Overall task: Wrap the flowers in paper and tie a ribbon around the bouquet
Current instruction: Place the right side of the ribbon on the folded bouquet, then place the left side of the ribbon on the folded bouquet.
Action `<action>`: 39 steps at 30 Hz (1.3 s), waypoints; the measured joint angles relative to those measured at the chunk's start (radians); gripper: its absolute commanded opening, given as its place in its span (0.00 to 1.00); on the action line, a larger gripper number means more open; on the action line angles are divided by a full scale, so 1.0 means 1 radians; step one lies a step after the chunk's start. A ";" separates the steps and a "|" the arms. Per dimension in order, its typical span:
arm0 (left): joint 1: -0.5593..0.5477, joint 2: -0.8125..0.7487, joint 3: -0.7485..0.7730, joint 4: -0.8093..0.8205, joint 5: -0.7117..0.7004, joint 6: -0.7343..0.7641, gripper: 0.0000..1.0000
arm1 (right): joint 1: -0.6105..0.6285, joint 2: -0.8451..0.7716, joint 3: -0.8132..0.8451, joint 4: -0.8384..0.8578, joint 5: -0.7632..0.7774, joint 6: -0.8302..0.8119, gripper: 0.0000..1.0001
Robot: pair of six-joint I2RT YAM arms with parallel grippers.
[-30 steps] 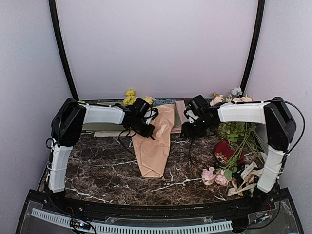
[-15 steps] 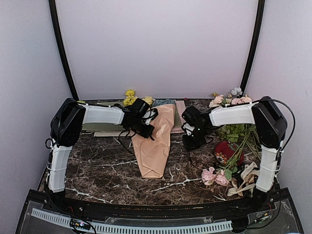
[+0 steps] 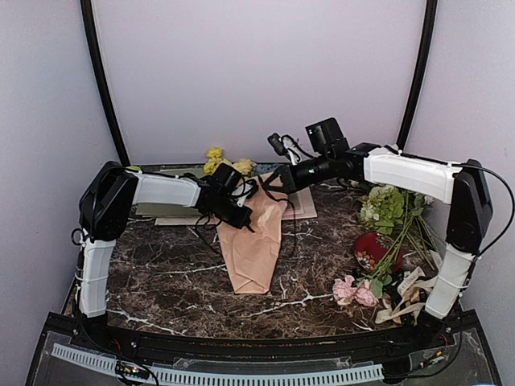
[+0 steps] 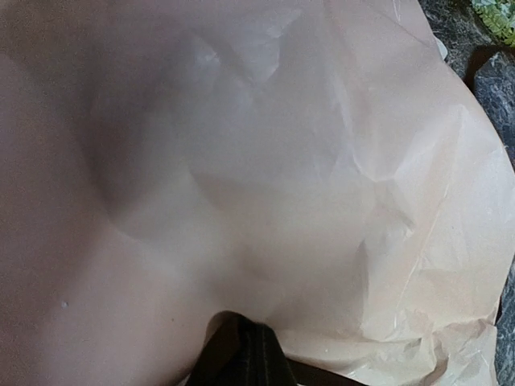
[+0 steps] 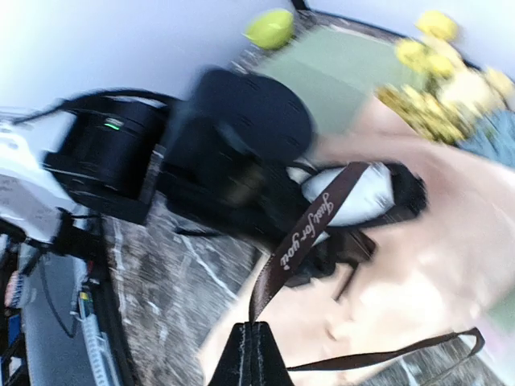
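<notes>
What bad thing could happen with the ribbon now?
The ribbon is pinched only at the very tip of the right gripper, so it might slip out when pulled. It also passes close by the left gripper resting on the bouquet, so it could snag there.

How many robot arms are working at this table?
2. The left arm reaches in from the left onto the bouquet; the right arm stretches in from the right, raised above its far end.
</notes>
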 measured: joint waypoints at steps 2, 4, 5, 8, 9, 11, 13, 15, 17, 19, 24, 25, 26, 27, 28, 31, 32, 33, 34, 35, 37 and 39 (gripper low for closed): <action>0.003 -0.026 -0.043 0.032 0.019 -0.006 0.00 | 0.012 0.020 0.000 0.140 -0.101 0.047 0.00; 0.008 -0.053 -0.087 0.064 0.039 -0.016 0.00 | 0.008 0.071 0.001 0.283 -0.156 0.103 0.00; 0.012 -0.065 -0.106 0.083 0.050 -0.022 0.00 | 0.003 0.104 0.001 0.338 -0.171 0.133 0.00; 0.022 -0.100 -0.163 0.148 0.088 -0.044 0.00 | -0.018 0.257 0.032 0.489 -0.215 0.238 0.00; 0.024 -0.111 -0.180 0.168 0.095 -0.051 0.00 | -0.022 0.304 0.049 0.511 -0.228 0.263 0.00; 0.030 -0.132 -0.212 0.202 0.110 -0.061 0.00 | -0.031 0.400 0.087 0.533 -0.240 0.309 0.00; 0.032 -0.151 -0.237 0.231 0.119 -0.065 0.00 | -0.035 0.462 0.109 0.531 -0.243 0.332 0.00; 0.033 -0.177 -0.270 0.270 0.133 -0.066 0.00 | -0.035 0.497 0.127 0.521 -0.245 0.340 0.00; 0.033 -0.214 -0.317 0.309 0.153 -0.063 0.00 | -0.035 0.520 0.152 0.508 -0.252 0.343 0.00; 0.032 -0.260 -0.365 0.337 0.182 -0.050 0.00 | -0.035 0.542 0.194 0.499 -0.260 0.343 0.00; 0.008 -0.367 -0.398 0.345 0.296 0.062 0.00 | -0.034 0.595 0.290 0.491 -0.285 0.344 0.00; -0.005 -0.386 -0.394 0.340 0.321 0.083 0.00 | -0.033 0.607 0.305 0.489 -0.293 0.344 0.00; -0.023 -0.405 -0.379 0.324 0.356 0.108 0.00 | -0.033 0.616 0.315 0.487 -0.300 0.344 0.00; -0.040 -0.418 -0.359 0.311 0.386 0.129 0.00 | -0.032 0.626 0.325 0.486 -0.305 0.344 0.00; -0.056 -0.427 -0.332 0.295 0.415 0.149 0.00 | -0.032 0.636 0.334 0.485 -0.308 0.344 0.00; -0.097 -0.435 -0.237 0.274 0.489 0.194 0.00 | -0.028 0.659 0.349 0.478 -0.320 0.352 0.00; -0.106 -0.435 -0.207 0.274 0.516 0.203 0.00 | -0.026 0.664 0.349 0.478 -0.325 0.355 0.00; -0.110 -0.435 -0.180 0.276 0.545 0.209 0.00 | -0.024 0.669 0.349 0.477 -0.334 0.358 0.00; -0.111 -0.435 -0.158 0.280 0.568 0.212 0.00 | -0.021 0.672 0.349 0.475 -0.341 0.359 0.00; -0.111 -0.435 -0.138 0.282 0.591 0.215 0.00 | -0.018 0.675 0.349 0.475 -0.351 0.361 0.00; -0.108 -0.435 -0.109 0.284 0.612 0.218 0.00 | -0.012 0.676 0.349 0.475 -0.368 0.367 0.00; -0.103 -0.430 -0.081 0.290 0.605 0.219 0.00 | -0.007 0.676 0.348 0.483 -0.384 0.375 0.00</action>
